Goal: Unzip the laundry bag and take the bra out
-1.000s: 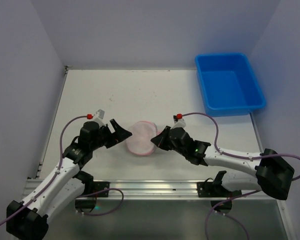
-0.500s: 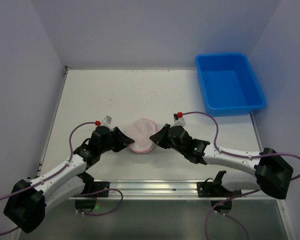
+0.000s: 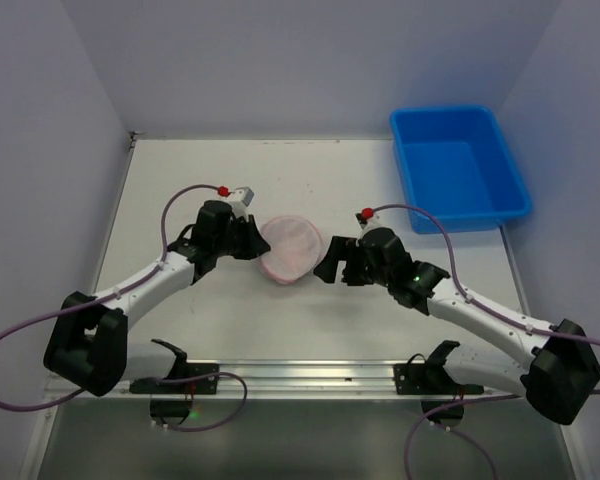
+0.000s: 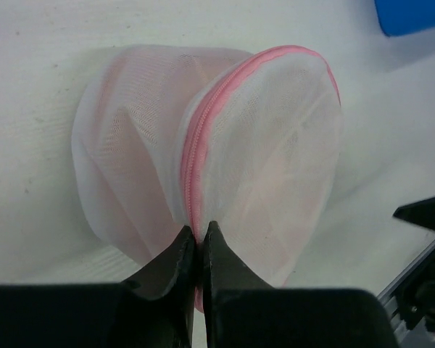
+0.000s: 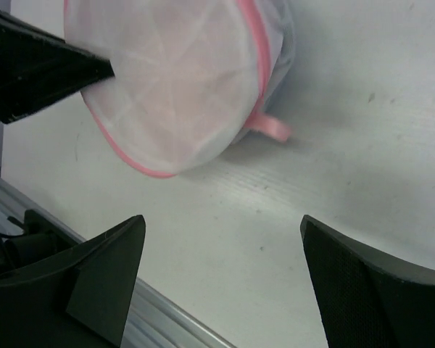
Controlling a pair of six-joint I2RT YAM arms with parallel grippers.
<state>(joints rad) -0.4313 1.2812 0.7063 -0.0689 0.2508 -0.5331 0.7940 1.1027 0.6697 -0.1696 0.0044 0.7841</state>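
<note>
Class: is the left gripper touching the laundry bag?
Touching. The left wrist view shows the left gripper pinching the laundry bag at its pink zipper rim.

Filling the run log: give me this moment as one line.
left gripper: shut on laundry bag rim | right gripper: open, beside bag, not touching | zipper: looks closed | bra: inside bag

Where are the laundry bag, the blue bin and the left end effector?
laundry bag (image 3: pixel 290 248), top view, centre of its mesh face.
blue bin (image 3: pixel 458 172), top view, its bare floor.
left end effector (image 4: pixel 199 235), left wrist view, between its fingertips.
</note>
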